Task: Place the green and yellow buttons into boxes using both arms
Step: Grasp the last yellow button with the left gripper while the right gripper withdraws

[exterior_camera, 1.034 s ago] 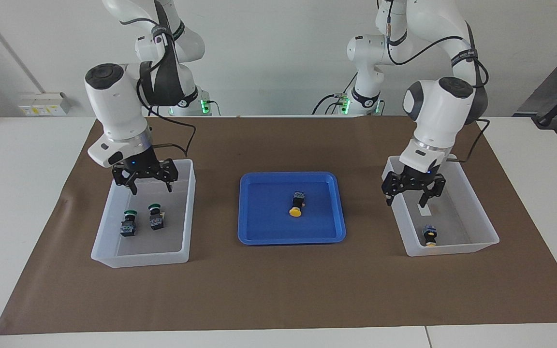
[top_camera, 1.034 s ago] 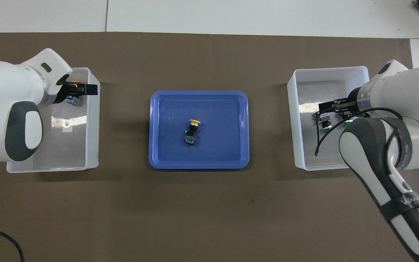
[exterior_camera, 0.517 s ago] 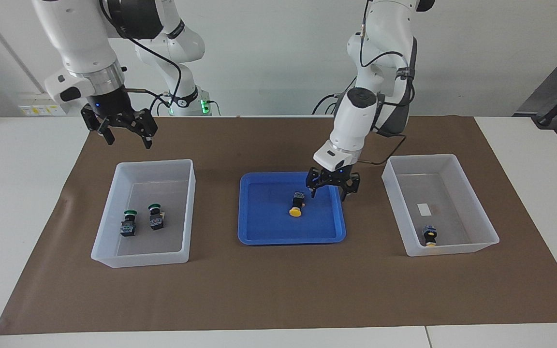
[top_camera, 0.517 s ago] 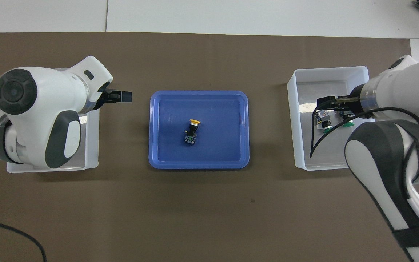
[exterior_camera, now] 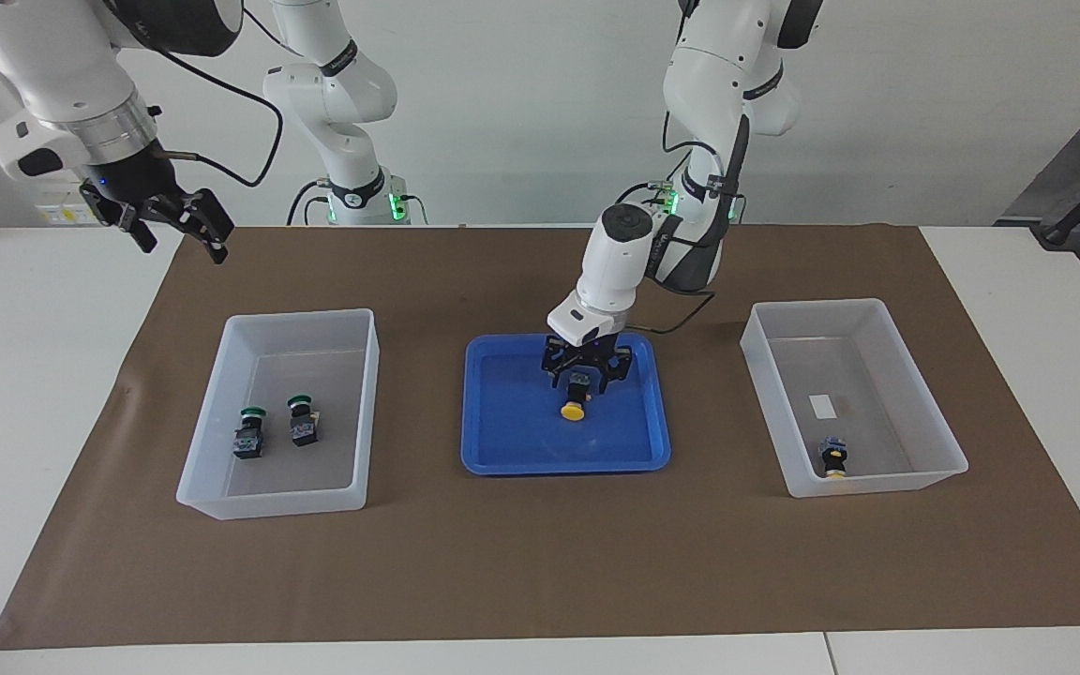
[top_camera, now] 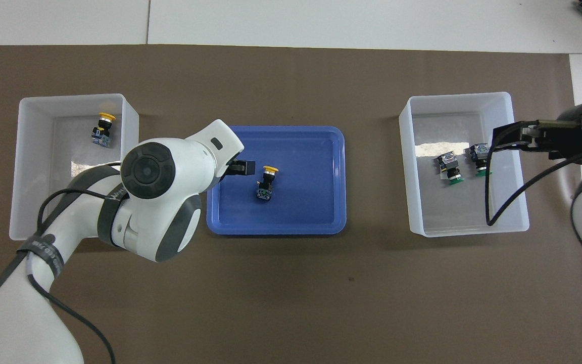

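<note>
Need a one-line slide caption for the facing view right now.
Left gripper down over the last yellow button in the blue tray; right gripper waits, open, raised near the table's edge.

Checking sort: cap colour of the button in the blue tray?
Yellow, clearest in the facing view: button in the tray.

No legible text found. White sticker in bin, right of frame in facing view: blank as seen. Black band on left arm, lower left in overhead view: white lettering, unreadable.
</note>
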